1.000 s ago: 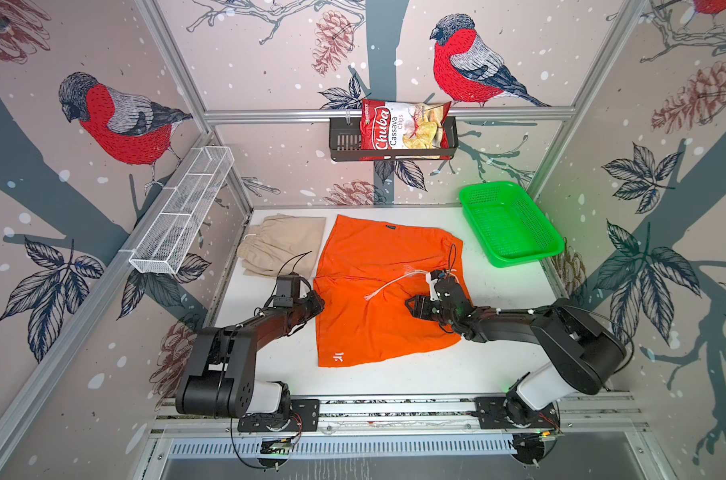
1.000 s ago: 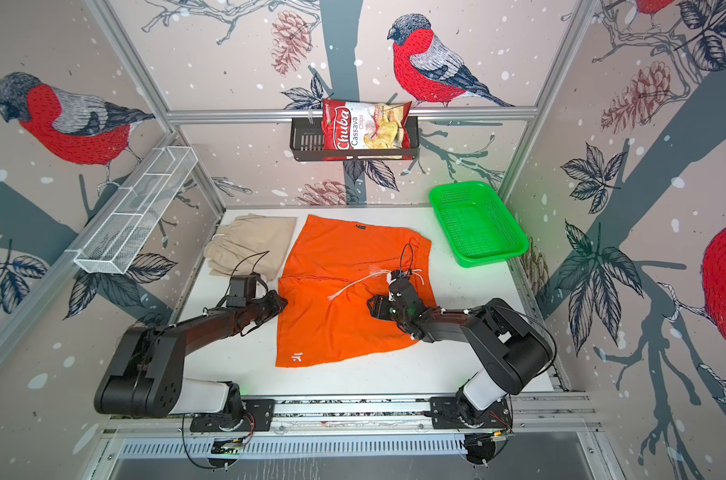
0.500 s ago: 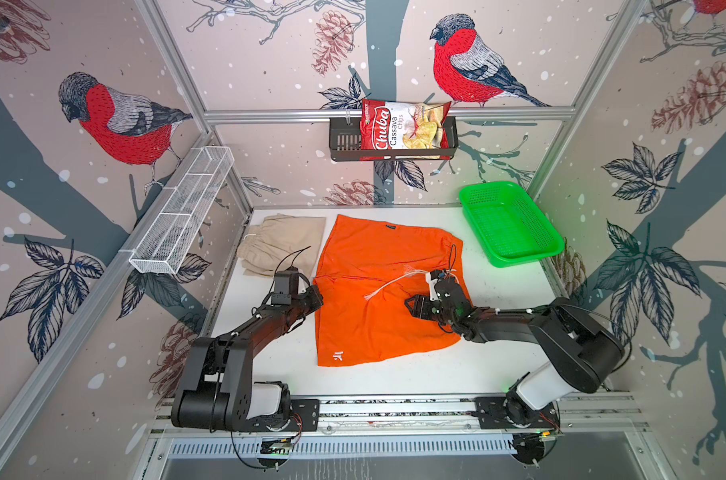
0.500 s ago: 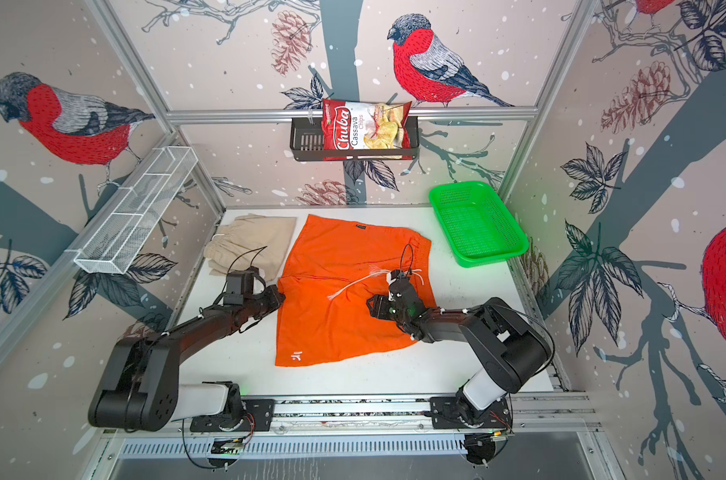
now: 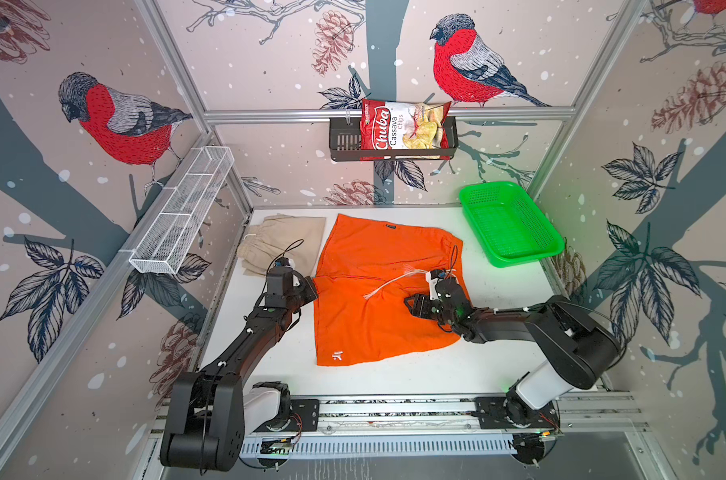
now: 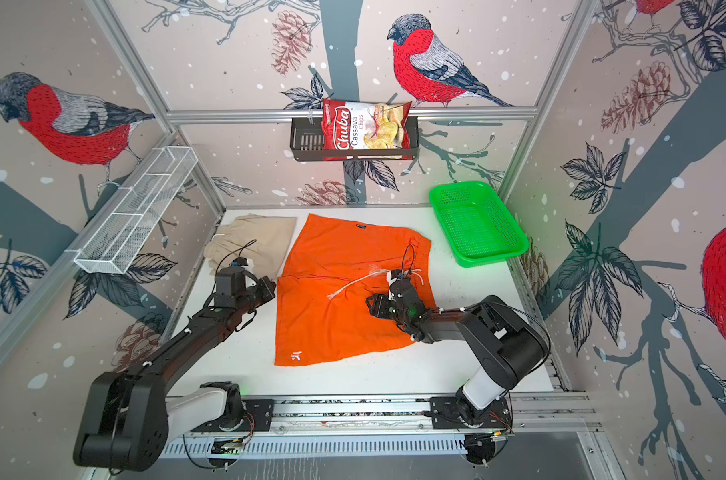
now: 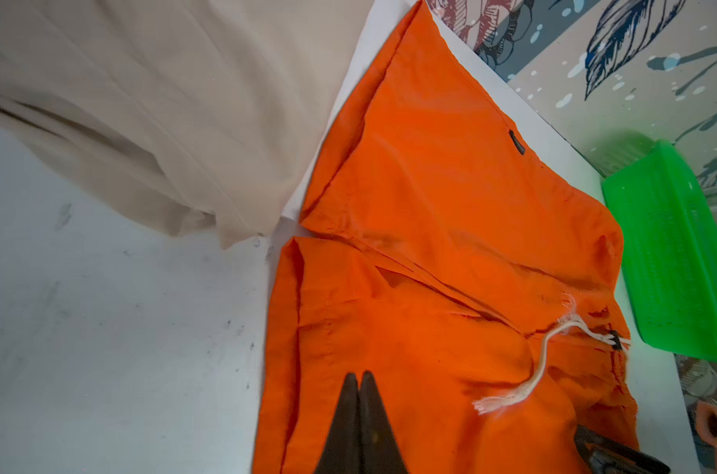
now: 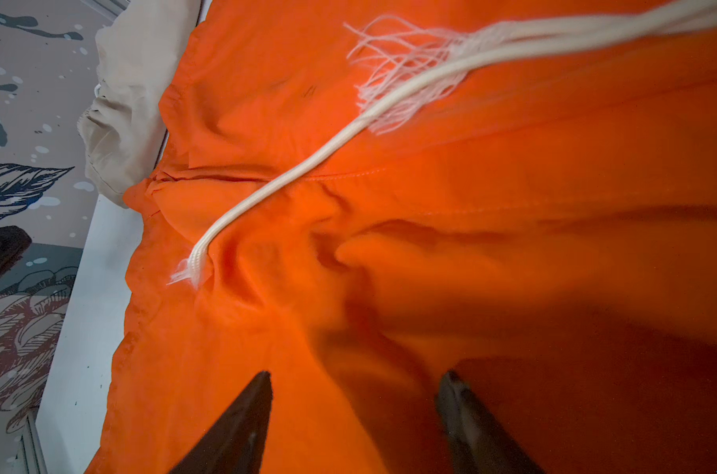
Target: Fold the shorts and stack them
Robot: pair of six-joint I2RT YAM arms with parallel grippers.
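Our left gripper is pressed together at the leg-hem edge of the orange shorts (cloth pinched or not, we cannot tell). Our right gripper stands spread over their waistband side. They lie flat between both arms, and the beige shorts sit just beside them, nearer our left arm.

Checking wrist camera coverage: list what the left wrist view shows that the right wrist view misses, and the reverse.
Left wrist only: the green basket, a black label on the orange shorts, and a clear view of the left gripper, jaws shut. Right wrist only: a clear view of the right gripper, jaws open over the cloth. Both: the orange shorts, the beige shorts beside them, the white drawstring and the white table.
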